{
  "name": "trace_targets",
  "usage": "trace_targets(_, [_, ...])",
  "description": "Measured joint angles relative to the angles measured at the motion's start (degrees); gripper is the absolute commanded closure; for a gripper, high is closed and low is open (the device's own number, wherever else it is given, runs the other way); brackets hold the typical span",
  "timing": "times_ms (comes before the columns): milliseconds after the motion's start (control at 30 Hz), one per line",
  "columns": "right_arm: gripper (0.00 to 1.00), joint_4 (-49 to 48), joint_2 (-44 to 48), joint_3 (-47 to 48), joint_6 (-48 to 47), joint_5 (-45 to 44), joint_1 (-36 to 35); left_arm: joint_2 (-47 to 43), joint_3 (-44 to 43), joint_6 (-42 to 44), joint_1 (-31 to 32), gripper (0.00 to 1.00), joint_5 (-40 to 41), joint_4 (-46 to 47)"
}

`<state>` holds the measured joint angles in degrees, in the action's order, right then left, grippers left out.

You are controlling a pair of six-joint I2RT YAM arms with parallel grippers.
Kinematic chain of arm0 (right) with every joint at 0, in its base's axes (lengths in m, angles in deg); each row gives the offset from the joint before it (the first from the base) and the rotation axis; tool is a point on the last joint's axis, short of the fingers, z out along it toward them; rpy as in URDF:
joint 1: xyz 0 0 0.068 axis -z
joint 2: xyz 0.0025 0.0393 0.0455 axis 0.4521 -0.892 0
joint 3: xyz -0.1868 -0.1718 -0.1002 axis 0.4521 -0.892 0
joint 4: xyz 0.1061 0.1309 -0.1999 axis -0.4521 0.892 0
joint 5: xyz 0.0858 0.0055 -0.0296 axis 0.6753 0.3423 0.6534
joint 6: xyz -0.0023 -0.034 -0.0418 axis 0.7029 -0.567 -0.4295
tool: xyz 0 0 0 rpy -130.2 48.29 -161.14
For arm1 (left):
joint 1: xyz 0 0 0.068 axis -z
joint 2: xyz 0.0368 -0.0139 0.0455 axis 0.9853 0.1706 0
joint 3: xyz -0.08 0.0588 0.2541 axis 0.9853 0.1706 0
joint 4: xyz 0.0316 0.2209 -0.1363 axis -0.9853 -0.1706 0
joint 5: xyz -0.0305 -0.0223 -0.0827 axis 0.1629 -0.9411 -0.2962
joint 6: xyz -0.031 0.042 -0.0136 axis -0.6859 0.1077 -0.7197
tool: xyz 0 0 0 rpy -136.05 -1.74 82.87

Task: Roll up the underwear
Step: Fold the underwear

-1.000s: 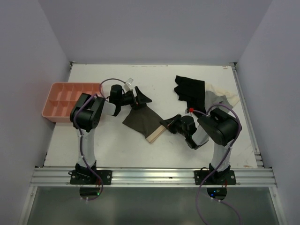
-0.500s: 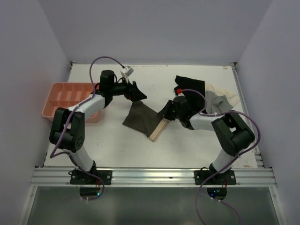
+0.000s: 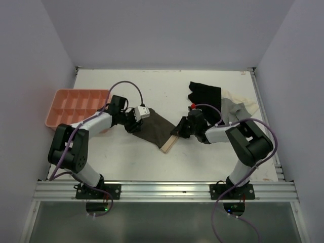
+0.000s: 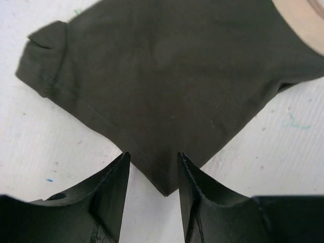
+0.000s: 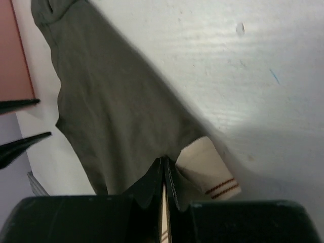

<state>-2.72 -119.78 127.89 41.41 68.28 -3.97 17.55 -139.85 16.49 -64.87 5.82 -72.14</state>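
Left gripper, moved across since earlier frame, fingers apart astride a corner of dark brown fabric underwear with beige waistband, frame centre; right gripper, fingers clamped on its waistband edge. Advice: pinch corner first, then roll evenly.

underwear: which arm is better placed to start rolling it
Right, probably: the right gripper is shut on the underwear at its waistband end, while the left gripper is open, only straddling another corner.
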Motion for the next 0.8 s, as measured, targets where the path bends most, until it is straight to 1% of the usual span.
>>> trace_targets(100, [0.94,-1.66,-2.71,0.26,1.14,0.76,0.0,0.39,1.92,5.31,1.44,0.6,3.63,-0.31])
trace_targets(133, [0.94,-1.51,-3.06,0.7,0.96,0.76,0.0,0.72,2.43,7.04,2.03,0.64,4.96,-0.24])
trace_targets(233, [0.94,0.42,-4.24,3.28,-1.14,0.72,0.0,2.69,3.58,11.52,3.67,0.69,8.24,-0.26])
trace_targets(333, [0.94,4.87,-6.1,8.02,-5.68,0.63,0.09,2.78,3.56,15.04,4.46,0.71,8.66,-0.31])
trace_targets(467, [0.94,13.4,-8.46,16.17,-14.21,1.49,0.55,1.88,4.42,18.01,5.14,0.71,8.37,-0.9])
trace_targets(500, [0.94,15.52,-8.81,18.08,-16.5,1.92,0.68,1.33,5.01,18.45,5.38,0.7,8.02,-0.98])
trace_targets(533, [0.93,17.31,-8.92,19.74,-18.58,2.4,0.81,0.55,5.73,18.75,5.6,0.62,7.63,-1.36])
trace_targets(567, [0.92,18.78,-8.9,21.07,-20.52,3.19,0.9,-0.46,6.43,19.04,5.88,0.57,7.06,-2.32])
trace_targets(600, [0.91,19.78,-8.66,22.05,-22.25,3.69,0.92,-1.38,7.08,18.91,6.14,0.48,6.69,-3.1])
trace_targets(633, [0.89,20.37,-8.37,22.4,-23.43,4.22,0.94,-2.69,7.98,18.95,6.38,0.44,6.19,-4.37])
trace_targets(733, [0.89,23.12,-5.44,21.9,-26.1,6.78,1.01,-7.54,10.27,18.95,6.8,0.37,4.52,-8.44])
trace_targets(800, [0.89,22.86,-2.54,20.15,-26.21,8.98,1.01,-12.22,10.97,19.69,6.84,0.36,3.26,-10.36])
